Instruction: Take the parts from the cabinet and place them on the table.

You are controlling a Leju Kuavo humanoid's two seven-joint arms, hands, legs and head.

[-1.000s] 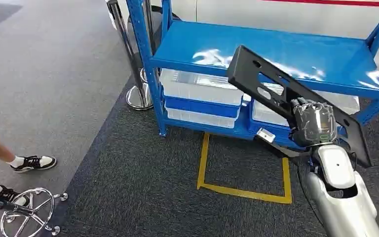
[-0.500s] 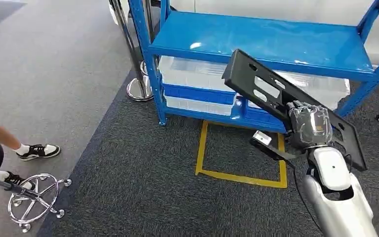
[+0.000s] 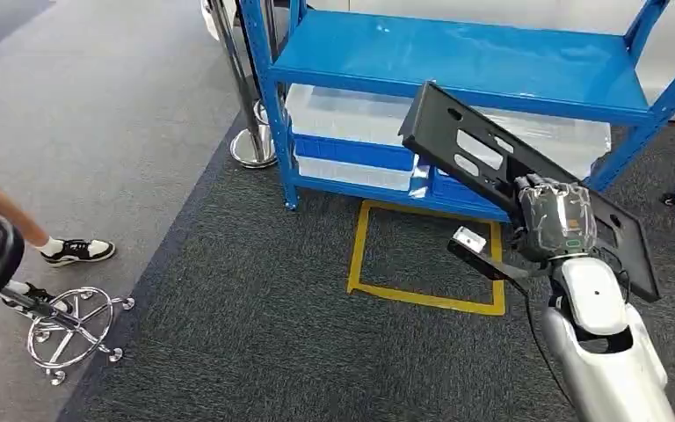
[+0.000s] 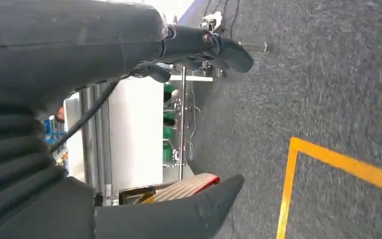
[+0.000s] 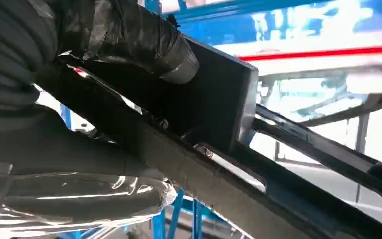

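Dark grey carpet (image 3: 255,352) underfoot, with the blue steel shelving rack (image 3: 457,57) as our reference. A yellow taped floor rectangle (image 3: 422,294) sits just in front of the rack's base, and clear lidded plastic bins (image 3: 352,114) stand on the rack's lower shelf.

We judge the step to be the carry: the part is off the rack and nothing has been set down yet. No table in sight, so the next move calls for turning away from the rack and finding it, keeping the long part clear of the rack's uprights as we swing.

Our right hand (image 3: 555,220) is closed around the long flat black plastic panel with cut-out slots (image 3: 457,145), gripping it near the middle. Held in front of the rack, above the floor, the panel is tilted, its far end raised toward the rack's top shelf. The right wrist view has the thumb (image 5: 129,37) pressed on the panel's face. The silver forearm rises from below, wrist bent up.

Our left hand (image 4: 199,42) hangs over carpet beside the taped rectangle, dark fingers extended, nothing held.

A person's shoes (image 3: 75,253) and a chrome-based stool (image 3: 61,325) are well off to the rack's left.
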